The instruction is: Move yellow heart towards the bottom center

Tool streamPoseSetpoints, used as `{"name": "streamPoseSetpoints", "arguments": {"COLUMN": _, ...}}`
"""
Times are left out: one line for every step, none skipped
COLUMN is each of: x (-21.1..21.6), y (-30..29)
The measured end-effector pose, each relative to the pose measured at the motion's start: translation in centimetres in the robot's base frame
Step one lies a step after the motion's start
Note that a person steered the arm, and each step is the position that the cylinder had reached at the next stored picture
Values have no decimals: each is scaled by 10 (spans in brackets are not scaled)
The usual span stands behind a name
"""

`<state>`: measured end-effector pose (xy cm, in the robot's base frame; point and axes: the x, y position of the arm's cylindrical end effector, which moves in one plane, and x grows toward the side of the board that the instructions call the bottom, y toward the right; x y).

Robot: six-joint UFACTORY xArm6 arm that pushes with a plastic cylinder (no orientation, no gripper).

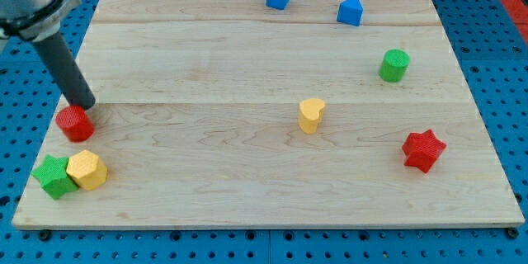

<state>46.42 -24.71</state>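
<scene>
We are working a pale wooden board lying on blue pegboard.
My tip, holding nothing, is touching the red cylinder, well left of the yellow heart.

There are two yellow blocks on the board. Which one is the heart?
The yellow heart stands alone near the board's middle, notched on top. The other yellow block, a faceted one, sits at the view's bottom left, touching the green star, below my tip.

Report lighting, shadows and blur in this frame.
Camera view: even, soft light with no glare on the board; the yellow heart casts only a faint shadow; blocks are sharp, as is my tip at the red cylinder.
</scene>
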Motion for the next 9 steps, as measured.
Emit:
{"name": "streamPoseSetpoints", "arguments": {"x": 29, "y": 3}}
{"name": "streamPoseSetpoints", "arguments": {"x": 14, "y": 2}}
{"name": "streamPoseSetpoints", "arguments": {"x": -18, "y": 0}}
{"name": "streamPoseSetpoints", "arguments": {"x": -42, "y": 62}}
{"name": "streamPoseSetpoints", "arguments": {"x": -38, "y": 189}}
{"name": "streamPoseSetpoints", "arguments": {"x": -38, "y": 308}}
{"name": "streamPoseSetpoints", "arguments": {"x": -25, "y": 386}}
{"name": "streamPoseSetpoints", "arguments": {"x": -8, "y": 368}}
{"name": "streamPoseSetpoints", "arguments": {"x": -1, "y": 323}}
